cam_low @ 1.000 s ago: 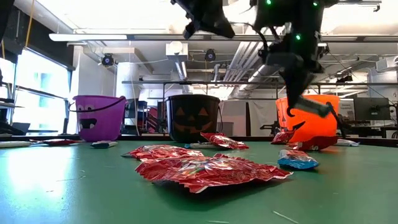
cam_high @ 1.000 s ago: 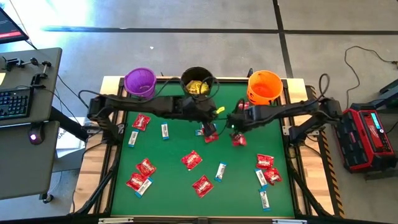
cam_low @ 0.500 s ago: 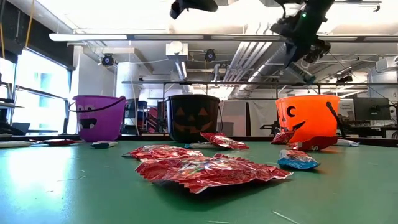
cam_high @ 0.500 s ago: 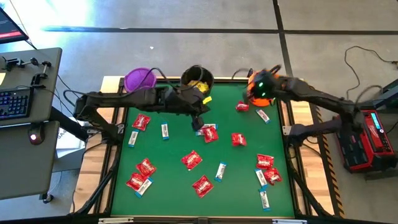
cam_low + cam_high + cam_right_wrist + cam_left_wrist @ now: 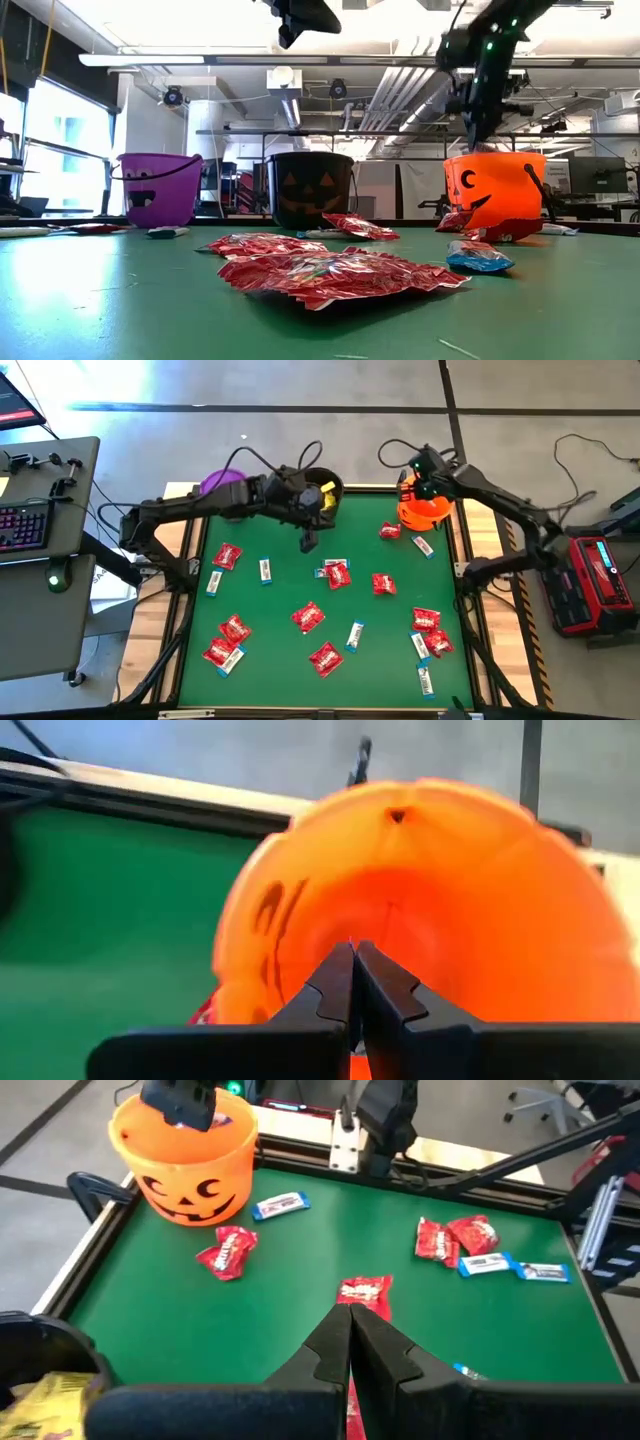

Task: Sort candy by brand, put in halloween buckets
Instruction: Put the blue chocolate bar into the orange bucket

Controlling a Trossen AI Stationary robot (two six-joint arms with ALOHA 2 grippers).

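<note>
Right gripper (image 5: 424,478) hangs over the orange bucket (image 5: 424,510), fingers pressed together with nothing visible between them, placed as for a drop into that pail; left gripper (image 5: 308,543) is shut and empty beside the black bucket (image 5: 330,487), which holds yellow packets (image 5: 45,1398); red packets (image 5: 308,618) and white-and-blue bars (image 5: 355,635) lie scattered on the green table (image 5: 280,590); purple bucket (image 5: 158,188) stands apart.

Right claw (image 5: 425,485) over orange bucket (image 5: 424,508) — left claw (image 5: 308,542) near black bucket (image 5: 322,492).
</note>
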